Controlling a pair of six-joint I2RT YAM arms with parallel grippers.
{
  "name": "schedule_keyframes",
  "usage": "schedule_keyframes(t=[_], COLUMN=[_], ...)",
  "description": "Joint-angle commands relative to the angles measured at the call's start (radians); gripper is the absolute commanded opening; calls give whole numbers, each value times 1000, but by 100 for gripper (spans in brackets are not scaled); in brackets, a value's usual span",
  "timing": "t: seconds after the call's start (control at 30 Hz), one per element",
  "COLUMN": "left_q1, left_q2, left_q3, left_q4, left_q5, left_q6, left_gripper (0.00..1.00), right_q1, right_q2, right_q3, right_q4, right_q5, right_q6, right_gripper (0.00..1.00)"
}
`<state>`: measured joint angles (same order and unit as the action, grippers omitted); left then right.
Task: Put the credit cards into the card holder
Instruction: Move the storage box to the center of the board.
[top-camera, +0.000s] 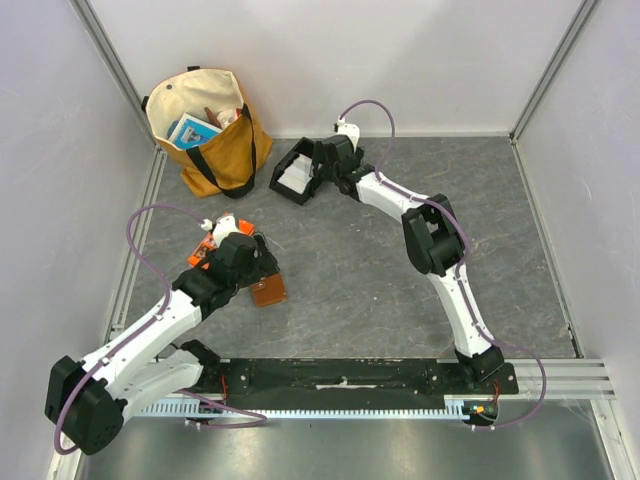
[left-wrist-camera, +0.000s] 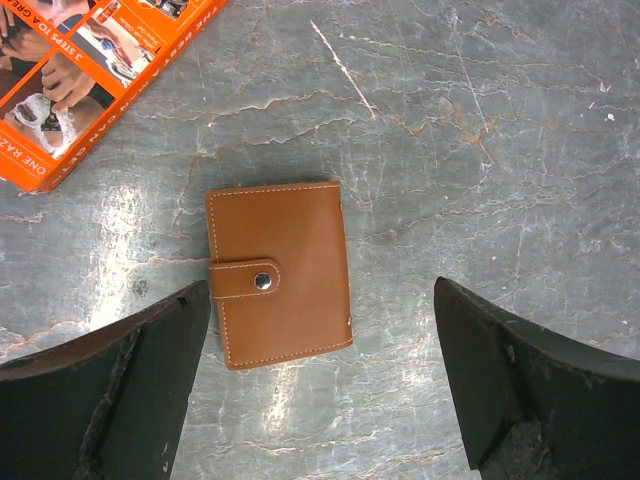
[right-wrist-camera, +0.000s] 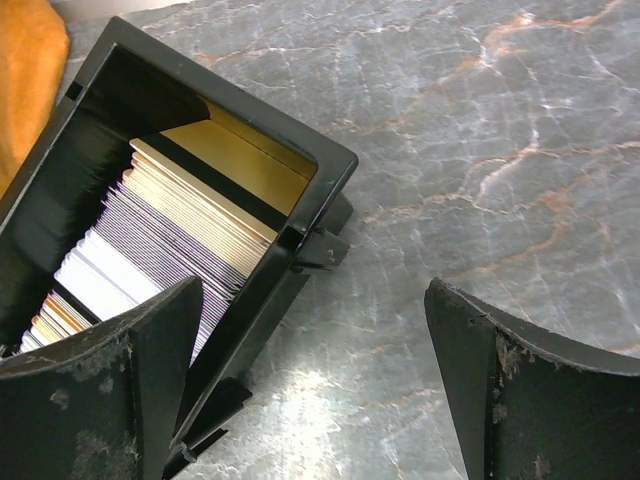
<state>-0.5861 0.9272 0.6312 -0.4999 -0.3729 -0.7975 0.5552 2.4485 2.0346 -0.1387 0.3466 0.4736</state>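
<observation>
The tan-brown card holder (left-wrist-camera: 278, 272) lies closed and snapped flat on the grey table, also seen in the top view (top-camera: 268, 291). My left gripper (left-wrist-camera: 320, 295) is open and empty above it, with the holder beside the left finger. The credit cards (right-wrist-camera: 170, 240), white, pale grey and cream, stand packed in a black tray (right-wrist-camera: 300, 215) at the back of the table (top-camera: 298, 175). My right gripper (right-wrist-camera: 315, 290) is open and empty over the tray's near corner, its left finger over the cards and its right finger over bare table.
An orange printed packet (left-wrist-camera: 90, 70) lies just up-left of the card holder, under my left arm (top-camera: 205, 250). A yellow tote bag (top-camera: 205, 130) with items inside stands at the back left. Walls enclose the table on three sides.
</observation>
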Motion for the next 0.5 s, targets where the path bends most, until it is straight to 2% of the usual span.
schedule_keyframes(t=[0.0,0.23,0.47], left_q1=[8,17,20], left_q2=[-13,5,16], left_q3=[5,-7,-37], left_q4=[12,37,67], left_q5=[-14,0,9], left_q6=[43,50,61], left_gripper=[98,99,99], right_q1=[-3,-8,-14], right_q2=[-104,-270,-503], right_q3=[-120,-384,-735], right_q4=[-6,33,129], right_q5=[89,109,91], right_q6=[-59,-59,-85], right_gripper=[98,98,98])
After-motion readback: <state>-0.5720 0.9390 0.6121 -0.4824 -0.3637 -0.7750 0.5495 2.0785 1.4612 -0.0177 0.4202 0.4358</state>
